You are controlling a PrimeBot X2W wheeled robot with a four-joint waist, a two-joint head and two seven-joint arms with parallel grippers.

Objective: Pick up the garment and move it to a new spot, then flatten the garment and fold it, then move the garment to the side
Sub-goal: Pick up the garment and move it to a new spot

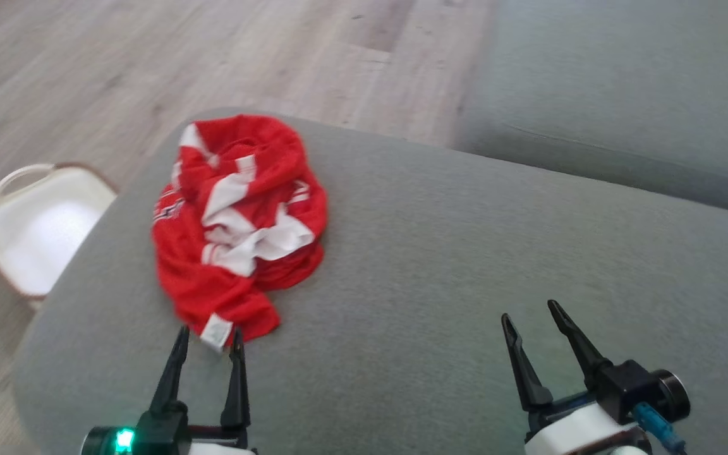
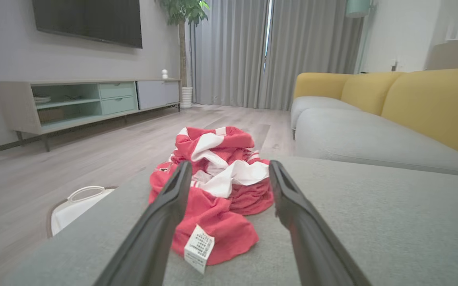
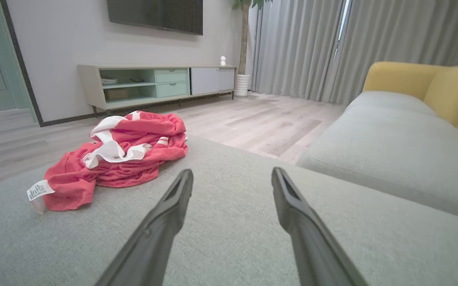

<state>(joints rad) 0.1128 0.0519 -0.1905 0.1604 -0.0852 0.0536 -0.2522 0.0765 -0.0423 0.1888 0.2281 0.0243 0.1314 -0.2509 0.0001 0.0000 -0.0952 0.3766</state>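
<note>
Nearest the lens, at seven o'clock, the left gripper (image 1: 209, 330), fingers spread wide, pinching nothing. Over at five o'clock, the right gripper (image 1: 529, 311), likewise splayed and empty, hanging above bare grey ottoman (image 1: 440, 265). And there at ten o'clock, near the cushion's rounded corner, the red-and-white garment (image 1: 237, 221), crumpled in a heap. Runs long from twelve to six, tapering into a tail with a white label (image 1: 217, 332) that lands right between the left gripper's tips. Lies dead ahead of the left gripper, at its twelve, touching or all but. Sits well apart from the right gripper, off at its ten. Looks like the left arm's pick, then: a long reach forward past that tail, still open, to the garment's far left side. Nothing lifted, nothing flattened, whole job ahead. Beyond the corner at nine o'clock, a white basket (image 1: 42, 227) on the floor.
</note>
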